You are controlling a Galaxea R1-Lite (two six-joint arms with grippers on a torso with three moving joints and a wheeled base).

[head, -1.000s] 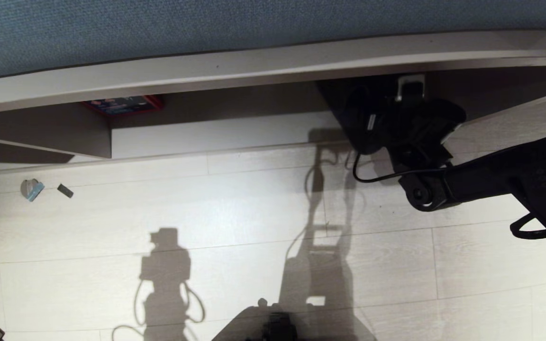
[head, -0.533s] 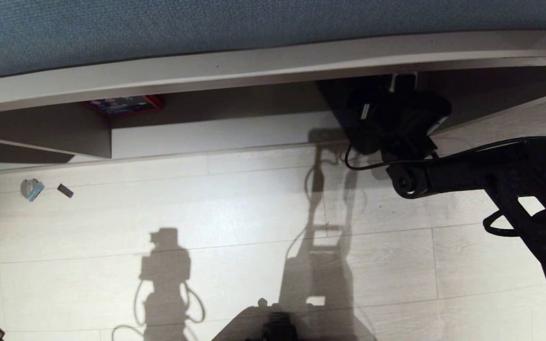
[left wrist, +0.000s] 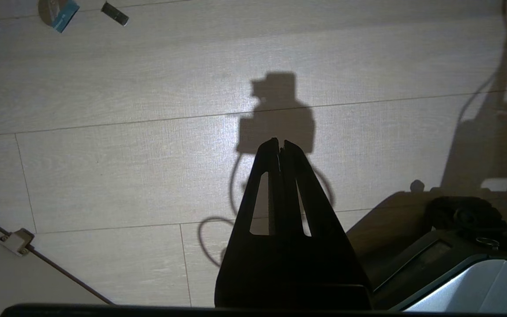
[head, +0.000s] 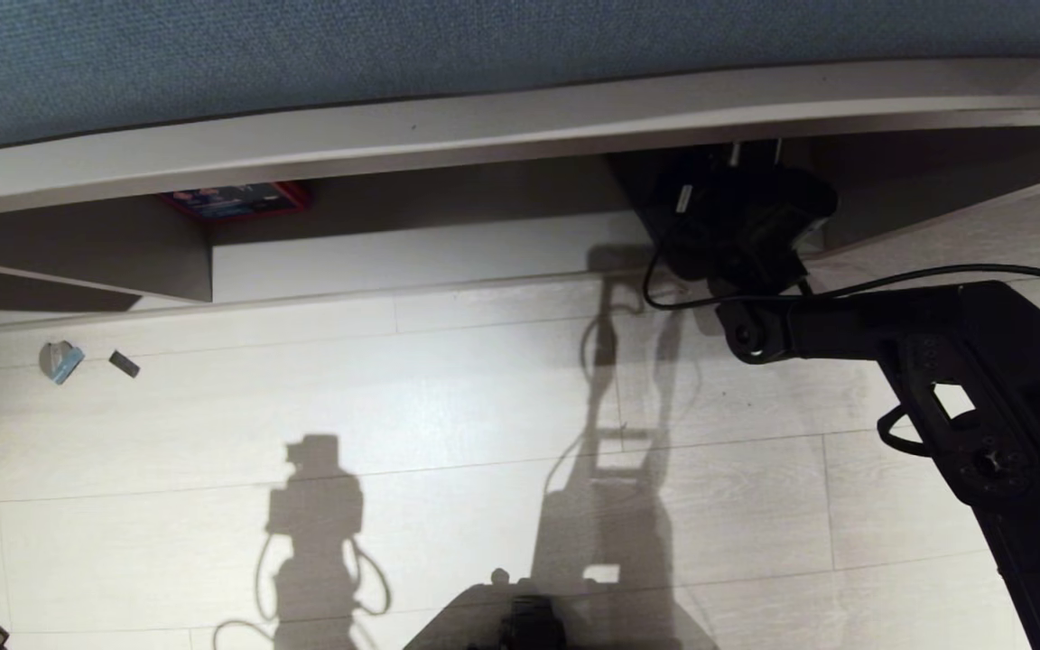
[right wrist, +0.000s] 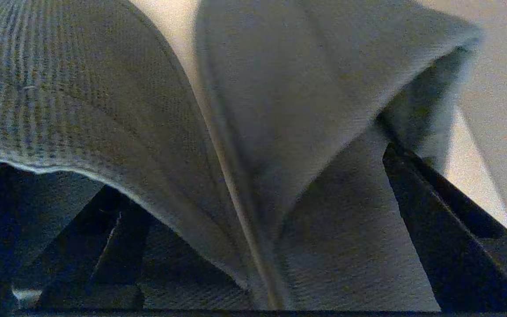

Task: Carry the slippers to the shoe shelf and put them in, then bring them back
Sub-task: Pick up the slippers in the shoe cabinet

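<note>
Pale plank floor [head: 448, 397] runs under a low shelf [head: 502, 135], right arm reaching into its dark mouth.

Nearest, the left gripper [left wrist: 281, 147] hangs parked over bare planks, its jaws pressed together on nothing. Farther right, the right gripper [head: 737, 230] is pushed into the shelf's right bay, low and slanted, likely so it can slide in under the top board. Its fingers [right wrist: 447, 237] stand wide apart, straddling the slippers [right wrist: 218, 132], whose fabric fills the wrist view; whether they grip or only flank it I cannot tell. Far left, the other bay holds a red-edged box [head: 236, 199]. Two small scraps [head: 60, 361] lie on the floor close together.
</note>
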